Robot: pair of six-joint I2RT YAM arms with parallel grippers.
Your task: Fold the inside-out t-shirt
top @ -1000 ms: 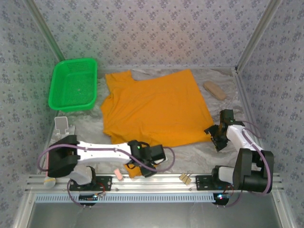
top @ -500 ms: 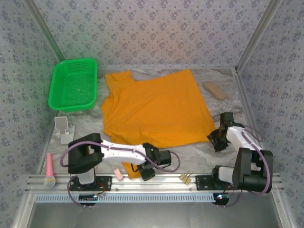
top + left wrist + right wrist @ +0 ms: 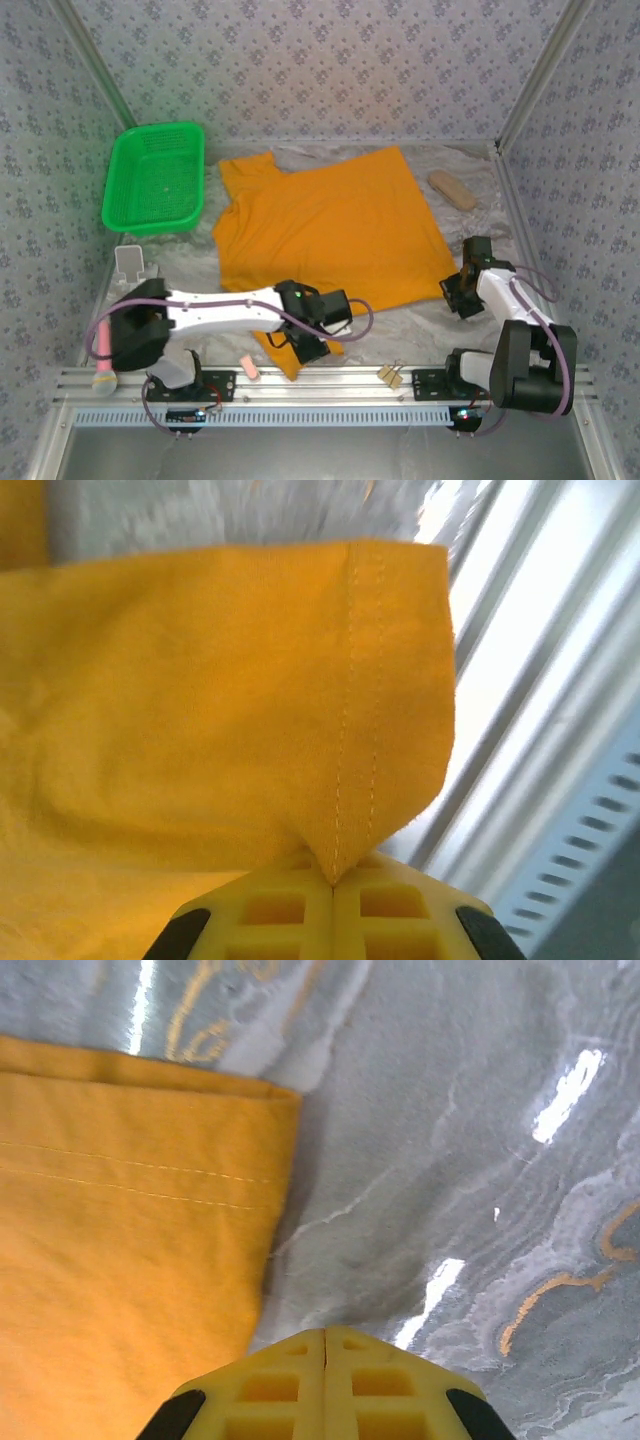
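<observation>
Both just snapped shut: the left claw (image 3: 331, 885) pinches the stitched hem of the orange-yellow t-shirt (image 3: 200, 700) right at its tips, but the right claw (image 3: 325, 1335) closed empty, the shirt's corner just beside it, so likely a regrasp.

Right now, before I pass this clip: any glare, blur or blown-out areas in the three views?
Left wrist: the t-shirt hem stitching is sharp, but the metal rail behind it is blown out and blurred. Right wrist: bright glare streaks on the glossy table cover. Top external: even light, with a faint green tint on the wall beside the green basket.
</observation>
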